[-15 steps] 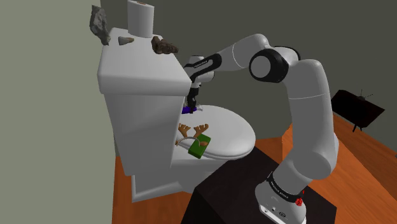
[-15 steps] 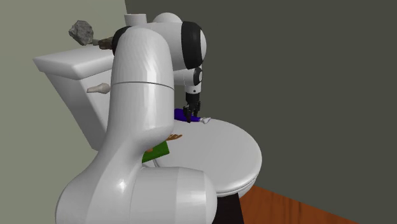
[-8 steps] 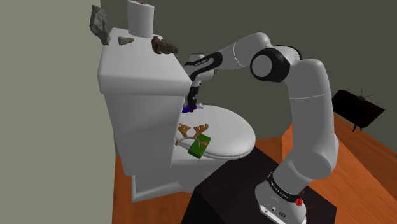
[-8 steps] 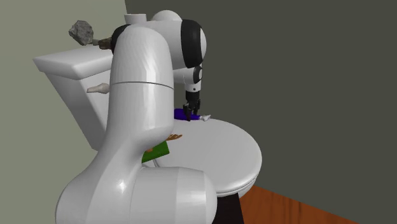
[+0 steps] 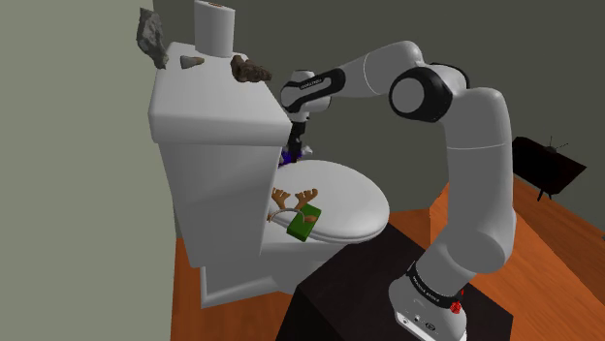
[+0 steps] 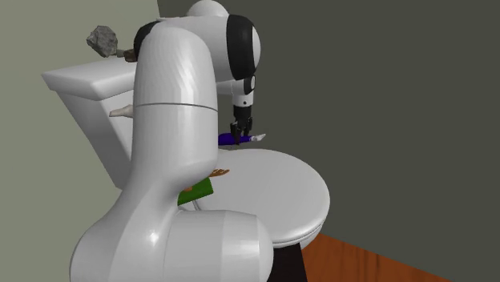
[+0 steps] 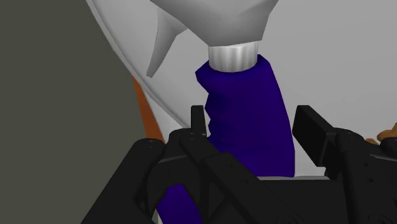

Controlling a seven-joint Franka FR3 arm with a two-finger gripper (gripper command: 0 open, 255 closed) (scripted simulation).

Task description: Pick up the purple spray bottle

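Nearest in the shoulder view is the dark box stand (image 5: pixel 339 291). From it the white Franka arm with dark joints (image 5: pixel 480 165) rises and reaches toward that view's left, over the closed white toilet lid (image 5: pixel 354 199). On the near part of the lid lie a flat green block (image 5: pixel 304 222) and a brown antler headband (image 5: pixel 291 197), both well apart from the work.

At the back of the lid, close against the tank, the all-black two-finger gripper (image 6: pixel 241 133) points straight down. Its fingers (image 7: pixel 198 122) are clamped on the purple spray bottle with a white trigger head (image 7: pixel 248 121), one on each side of the body just below the silver collar.

The bottle hangs on its side directly under the hand. In the second exterior view its long axis runs level, purple body to the left and white head to the right, crosswise to the fingers. It looks just clear of the lid, though the gap is slight.

The coming move is likely a straight lift. Because the grip is near the neck, the longer body may sag.

Beyond stands the white tank (image 5: pixel 208 116) carrying a white paper roll (image 5: pixel 214 27) and a grey rock (image 5: pixel 149 37), then the dark wall.
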